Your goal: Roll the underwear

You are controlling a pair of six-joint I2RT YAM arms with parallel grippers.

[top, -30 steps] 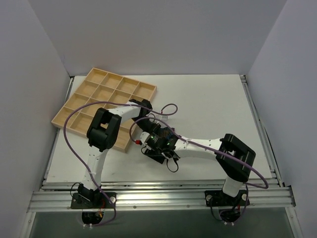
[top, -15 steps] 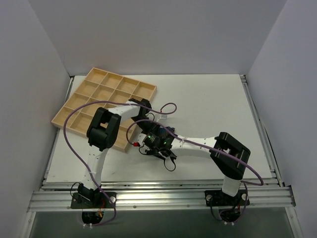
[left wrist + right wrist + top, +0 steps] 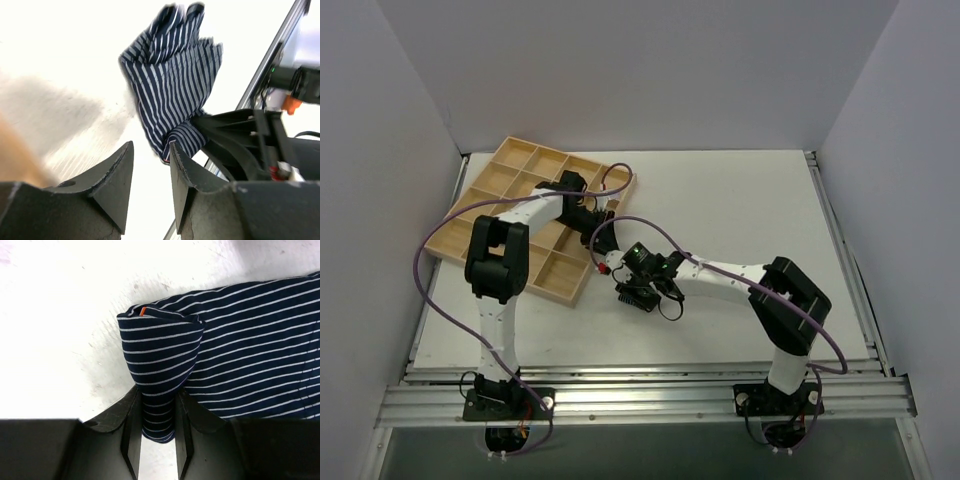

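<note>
The underwear [image 3: 250,340], navy with thin white stripes, lies partly flat on the white table, one edge folded into a thick roll with a small orange tag. My right gripper [image 3: 157,402] is shut on that rolled fold, the cloth pinched between both fingers. From above, the underwear [image 3: 638,297] shows as a small dark patch just beneath the right gripper [image 3: 628,283]. My left gripper [image 3: 151,145] is open with nothing between its fingers, and it hangs back from the underwear [image 3: 170,75]. In the top view the left gripper [image 3: 604,207] is at the middle of the tray's right edge.
A wooden tray [image 3: 535,158] with several square cells lies at the back left. Purple cables loop over both arms near the tray's corner. White walls enclose the table on three sides, and a metal rail runs along the near edge.
The left gripper has let go, opened and pulled back left toward the tray. The right gripper has closed on the folded edge of the underwear.
</note>
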